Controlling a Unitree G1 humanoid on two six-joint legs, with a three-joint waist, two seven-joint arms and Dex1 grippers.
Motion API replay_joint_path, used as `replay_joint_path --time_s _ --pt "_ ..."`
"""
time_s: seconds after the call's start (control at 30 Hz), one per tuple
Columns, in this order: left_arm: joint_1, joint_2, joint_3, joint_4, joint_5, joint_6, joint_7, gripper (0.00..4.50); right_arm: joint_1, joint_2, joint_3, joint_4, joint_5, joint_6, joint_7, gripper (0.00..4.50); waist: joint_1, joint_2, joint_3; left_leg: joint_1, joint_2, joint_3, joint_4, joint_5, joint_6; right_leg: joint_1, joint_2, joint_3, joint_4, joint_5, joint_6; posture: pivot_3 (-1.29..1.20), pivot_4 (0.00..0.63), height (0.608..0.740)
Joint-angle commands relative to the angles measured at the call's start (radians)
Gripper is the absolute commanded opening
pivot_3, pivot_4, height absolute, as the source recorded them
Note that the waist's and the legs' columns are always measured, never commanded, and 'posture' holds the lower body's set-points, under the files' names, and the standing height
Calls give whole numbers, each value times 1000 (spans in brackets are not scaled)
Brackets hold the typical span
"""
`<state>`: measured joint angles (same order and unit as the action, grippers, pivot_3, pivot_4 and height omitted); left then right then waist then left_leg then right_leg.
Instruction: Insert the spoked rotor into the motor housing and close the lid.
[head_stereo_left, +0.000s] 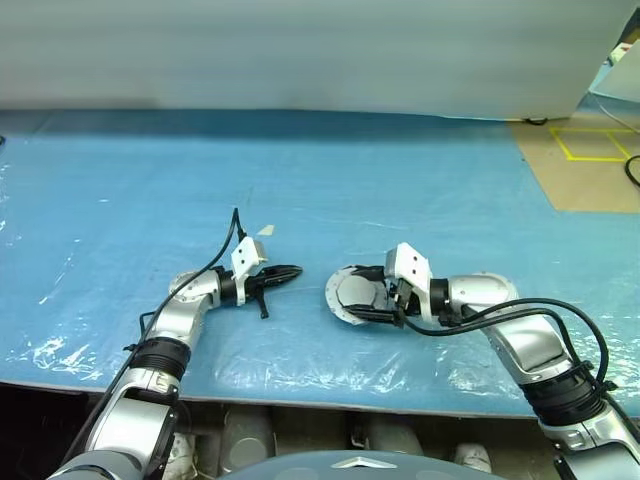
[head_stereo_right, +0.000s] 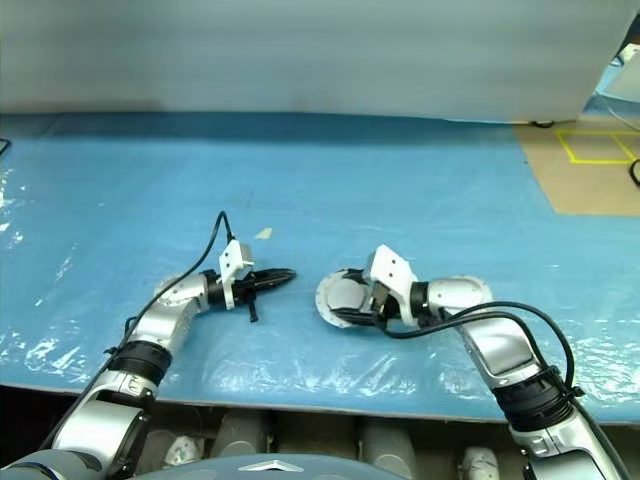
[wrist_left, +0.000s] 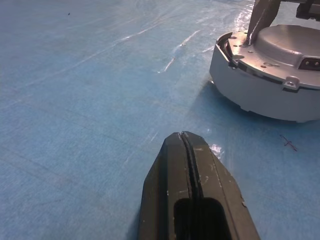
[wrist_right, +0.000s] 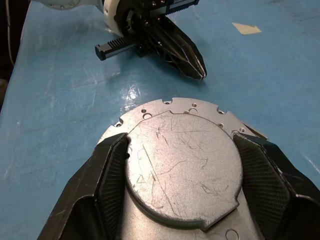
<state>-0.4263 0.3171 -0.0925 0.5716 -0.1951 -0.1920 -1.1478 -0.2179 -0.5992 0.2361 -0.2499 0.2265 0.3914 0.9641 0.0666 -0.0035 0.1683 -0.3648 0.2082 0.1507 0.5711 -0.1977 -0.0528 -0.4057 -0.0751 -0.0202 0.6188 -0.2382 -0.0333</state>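
Between the two black fingers of the right gripper sits the lid, its plain, scratched grey face up; the jaws stand wide with one finger against each side of the raised round part of the disc, so the gripper grips the lid by its edges. Under the lid, and just past the fingertips, the flanged rim of the motor housing shows, with small holes and notches along it; the left wrist view shows the same silver can from the side, held tilted slightly off the blue table cover with the lid lying on top. The spoked rotor and the copper windings are hidden beneath the lid, so the rotor is judged to be already inside, though that cannot be checked. Beyond the housing, apart from it with bare cover between, the left gripper points towards the can with its jaws pressed together and nothing in them. Farther off lies a small tan scrap on the cover. In my judgement the task is near its end: the lid is on the housing, and what remains is to confirm that it is fully seated all round and to let go.
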Motion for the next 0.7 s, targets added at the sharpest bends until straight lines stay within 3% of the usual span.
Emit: replay_joint_path --time_s 0.03,0.37,0.7 --pt "-4 1 -3 -5 -2 -11 -4 0 -6 -3 -6 8 -9 -90 18 2980 1 0 0 0 0 0 0 0 0 0 0 0 0 0 0 0 150 740" --pt "-3 0 -4 -4 -1 -10 -6 0 -54 -38 -21 71 -16 -160 83 2980 3 0 0 -1 0 0 0 0 1 -1 0 0 0 0 0 0 150 740" --pt "-1 -9 5 -36 -26 -6 -10 0 -8 37 -25 183 -7 -177 51 2980 2 0 0 -1 0 0 1 0 1 0 0 0 0 0 0 0 150 740"
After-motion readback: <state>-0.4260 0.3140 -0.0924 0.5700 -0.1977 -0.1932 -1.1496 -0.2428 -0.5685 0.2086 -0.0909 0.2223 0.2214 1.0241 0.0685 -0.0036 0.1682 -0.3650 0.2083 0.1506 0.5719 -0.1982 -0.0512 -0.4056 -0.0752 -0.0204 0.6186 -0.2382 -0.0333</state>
